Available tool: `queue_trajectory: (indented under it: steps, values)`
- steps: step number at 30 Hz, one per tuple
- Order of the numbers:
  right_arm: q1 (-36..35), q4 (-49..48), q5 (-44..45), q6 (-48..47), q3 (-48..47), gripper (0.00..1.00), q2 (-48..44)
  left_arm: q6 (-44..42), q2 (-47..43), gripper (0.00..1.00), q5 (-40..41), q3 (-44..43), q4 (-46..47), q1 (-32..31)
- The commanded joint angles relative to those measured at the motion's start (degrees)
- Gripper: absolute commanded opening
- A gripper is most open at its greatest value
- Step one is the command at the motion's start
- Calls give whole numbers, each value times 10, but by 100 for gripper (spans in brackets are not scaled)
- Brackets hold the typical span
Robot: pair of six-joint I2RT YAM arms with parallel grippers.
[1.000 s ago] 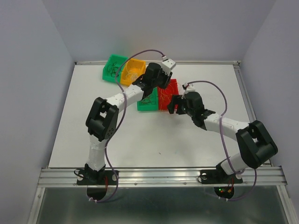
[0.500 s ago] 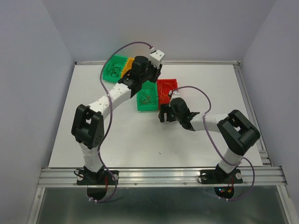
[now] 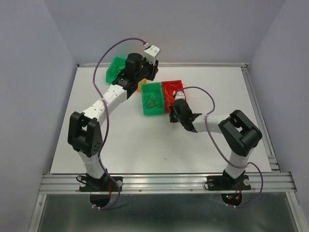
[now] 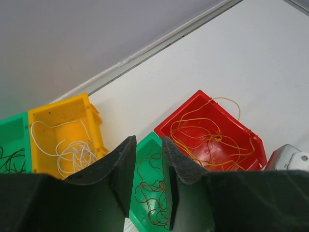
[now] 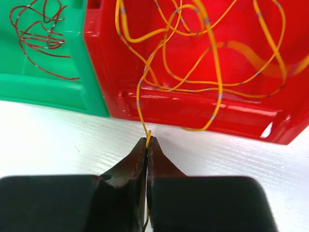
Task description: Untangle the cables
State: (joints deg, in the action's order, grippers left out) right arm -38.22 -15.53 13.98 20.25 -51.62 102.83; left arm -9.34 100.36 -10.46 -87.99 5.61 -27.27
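Now, right gripper (image 5: pixel 147 141) clamped on yellow cable (image 5: pixel 138 104) running ahead into red bin (image 5: pixel 169 108), left gripper (image 4: pixel 148 145) apart.

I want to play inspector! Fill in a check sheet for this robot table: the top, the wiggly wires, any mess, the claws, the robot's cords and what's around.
Surface: white table, four bins on it.
Job's things: yellow strands in red bin; reddish strands in near green bin; white strands in yellow bin; dark strands in far green bin.
Clutter: one tiny dark speck, too small to tell.
Grippers: right gripper shut on one yellow strand running over the red bin's wall; left gripper open, empty.
Cables: purple cords loop along both arms.
Surroundings: grey walls; metal rail at near edge.
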Motion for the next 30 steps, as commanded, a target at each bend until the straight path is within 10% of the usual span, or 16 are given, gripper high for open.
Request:
queue_trajectory:
  steps: [1,14,30]
  values:
    - [-5,-18,11,-3,-17,1,-34,2,-15,39,-16,1,14,0]
    - [5,52,35,-45,-102,1,-53,-1,-4,39,-30,-3,9,0]
    - [90,96,-73,-50,-274,1,145,-2,10,39,-35,-9,2,0]
